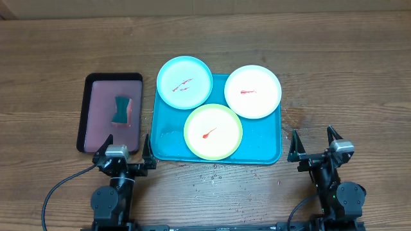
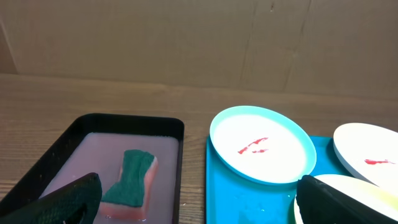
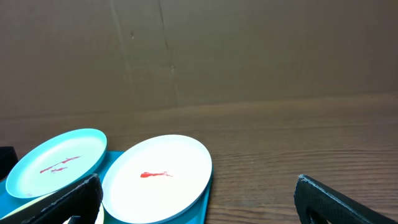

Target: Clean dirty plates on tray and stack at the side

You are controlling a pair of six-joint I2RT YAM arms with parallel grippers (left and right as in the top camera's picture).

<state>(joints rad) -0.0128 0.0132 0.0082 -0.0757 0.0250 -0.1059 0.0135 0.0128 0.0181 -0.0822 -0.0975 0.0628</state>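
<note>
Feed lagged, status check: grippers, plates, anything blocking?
Left gripper and right gripper open, empty. Blue plate, white plate, yellow-green plate smeared, on tray, unstacked. Sponge in black tray. Nothing blocking.

White plate (image 3: 155,177) sits centre-low with one red smear (image 3: 155,175) on it. Light blue plate (image 3: 56,163) just left of it, small red smears too. Turquoise tray (image 3: 114,158) shows between and under them. Sliver of yellow-green rimmed plate (image 3: 37,205) at bottom left. Right gripper (image 3: 198,183) spread wide, black fingers (image 3: 336,202) in both bottom corners, holding nothing. Wooden table (image 3: 298,143), cardboard wall (image 3: 249,50) behind.
</note>
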